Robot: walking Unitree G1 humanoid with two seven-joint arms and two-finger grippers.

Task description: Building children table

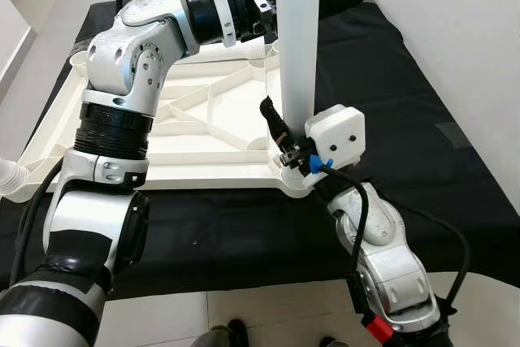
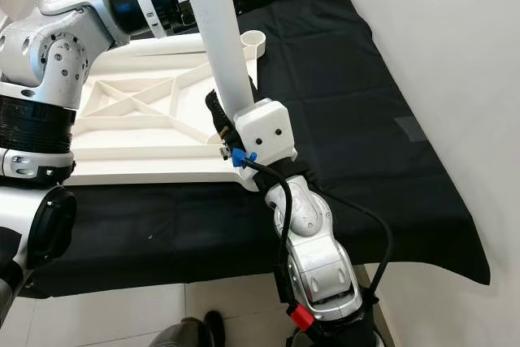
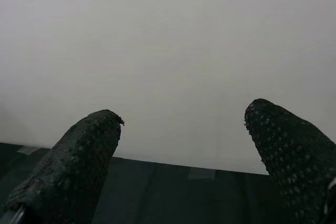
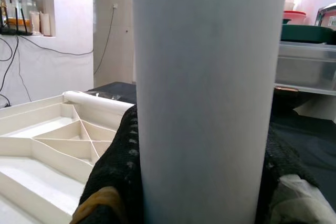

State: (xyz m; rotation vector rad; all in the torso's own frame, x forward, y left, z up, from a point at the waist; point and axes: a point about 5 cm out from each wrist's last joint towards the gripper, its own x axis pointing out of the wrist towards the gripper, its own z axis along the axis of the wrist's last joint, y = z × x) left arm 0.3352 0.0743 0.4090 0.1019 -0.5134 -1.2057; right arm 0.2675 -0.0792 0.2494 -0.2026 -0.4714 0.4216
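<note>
One white table leg (image 1: 296, 46) stands upright in the near right corner socket of the upturned tabletop (image 1: 195, 132), right gripper (image 1: 284, 148) jaws clamped around its base to steady it; left gripper (image 1: 258, 14) jaws spread wide, empty.

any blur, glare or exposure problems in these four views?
Left eye view: sharp, evenly lit, soft shadows on the black cloth. Right eye view: same, the white wall slightly bright. Left wrist view: dim, flat grey wall, left hand fingers close and soft. Right wrist view: the white round table leg sits very close; background top right overexposed.
</note>
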